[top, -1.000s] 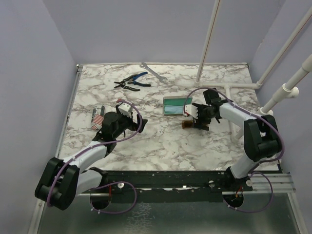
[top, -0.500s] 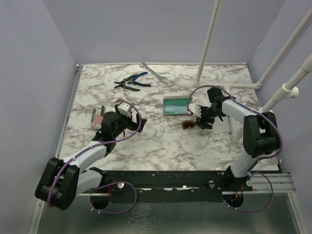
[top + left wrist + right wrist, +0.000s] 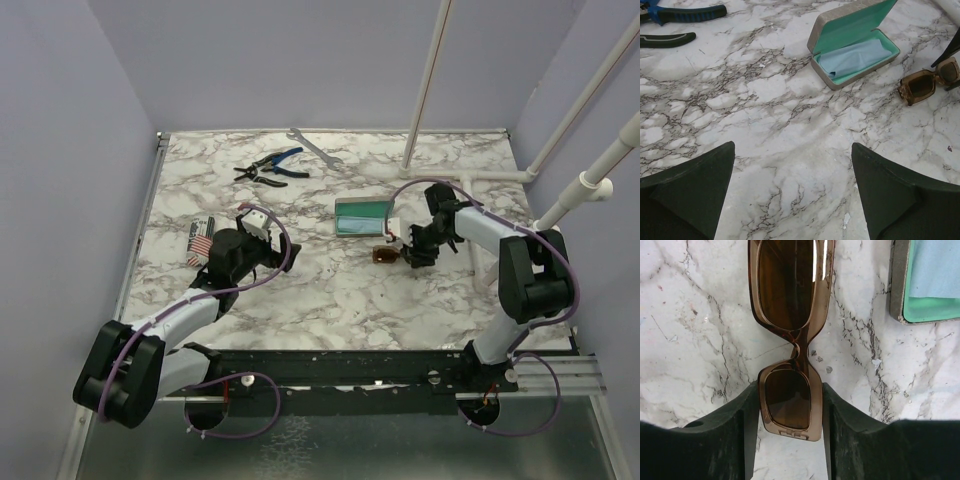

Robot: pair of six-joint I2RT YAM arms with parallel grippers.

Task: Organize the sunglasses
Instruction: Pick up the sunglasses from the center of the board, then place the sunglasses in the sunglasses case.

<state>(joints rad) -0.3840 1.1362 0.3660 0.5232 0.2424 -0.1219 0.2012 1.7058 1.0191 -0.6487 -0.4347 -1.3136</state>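
Note:
The sunglasses [image 3: 384,257], amber-brown lenses in a brown frame, lie on the marble table just in front of the open grey case [image 3: 362,215]. My right gripper [image 3: 408,255] is shut on their right lens. In the right wrist view both pads [image 3: 747,410] press the frame of the near lens [image 3: 787,405], and my right gripper [image 3: 790,390] is low over the table. The sunglasses [image 3: 930,82] also show in the left wrist view. My left gripper [image 3: 792,145] is open and empty, and sits left of centre in the top view [image 3: 262,248].
The case [image 3: 855,42] has a teal lining and holds a light blue cloth [image 3: 855,57]. Blue-handled pliers [image 3: 270,167] and a wrench [image 3: 313,146] lie at the back. A small flag-printed pack [image 3: 201,242] lies at the left. White pipes [image 3: 575,190] stand at the right.
My right gripper closed on the right lens of the sunglasses. The left arm has not moved.

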